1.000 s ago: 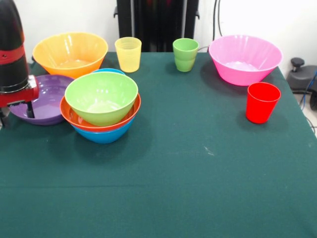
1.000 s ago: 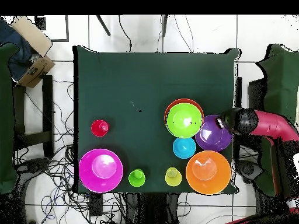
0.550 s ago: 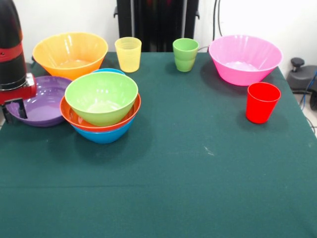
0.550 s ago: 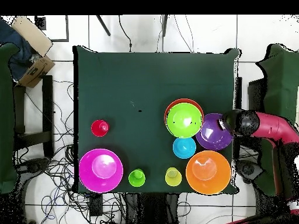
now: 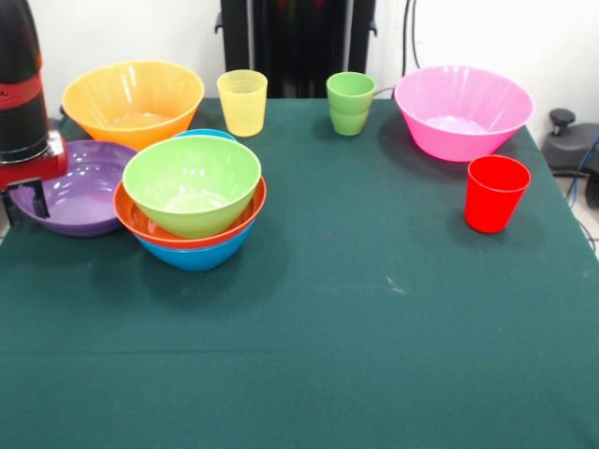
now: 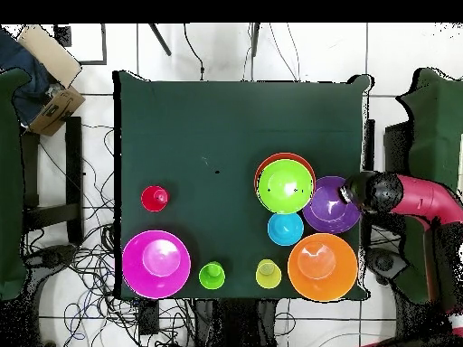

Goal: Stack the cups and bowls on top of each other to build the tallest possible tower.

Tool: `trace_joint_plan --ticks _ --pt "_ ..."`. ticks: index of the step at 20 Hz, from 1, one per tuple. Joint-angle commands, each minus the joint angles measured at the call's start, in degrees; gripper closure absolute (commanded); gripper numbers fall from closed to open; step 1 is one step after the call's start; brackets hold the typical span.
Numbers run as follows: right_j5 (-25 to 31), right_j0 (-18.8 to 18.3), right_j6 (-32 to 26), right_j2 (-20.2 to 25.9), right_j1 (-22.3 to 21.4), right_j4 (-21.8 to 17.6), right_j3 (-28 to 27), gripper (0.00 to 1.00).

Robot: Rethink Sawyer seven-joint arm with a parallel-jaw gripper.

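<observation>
Hovering at the left edge of the bench (image 5: 374, 355), the pincer (image 5: 26, 198) straddles the near-left rim of the purple bowl (image 5: 80, 192) — whether it grips cannot be told. Thin, glossy and light, the bowl looks slippery; its rim is the likely hold. Just right stands the tower (image 5: 192, 201) — green in red-orange in blue.

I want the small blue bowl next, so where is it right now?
In the overhead view the small blue bowl sits between the green-topped pile and the yellow-orange bowl. In the front view only its rim peeks out behind the pile.
</observation>
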Motion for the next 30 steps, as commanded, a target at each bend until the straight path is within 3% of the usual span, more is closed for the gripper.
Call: trace_joint_plan --ticks 1,12,24,30 --pt "3.36 1.66 -9.09 -0.83 0.31 -1.57 0.64 1.0" --pt "19.75 0.15 -23.63 3.35 -5.7 1.95 -7.86 1.0" --pt "28.75 2.79 -27.03 4.26 -8.19 0.33 -13.71 1.0" --pt "34.26 6.07 -23.22 2.32 -11.98 1.52 -13.04 1.0"
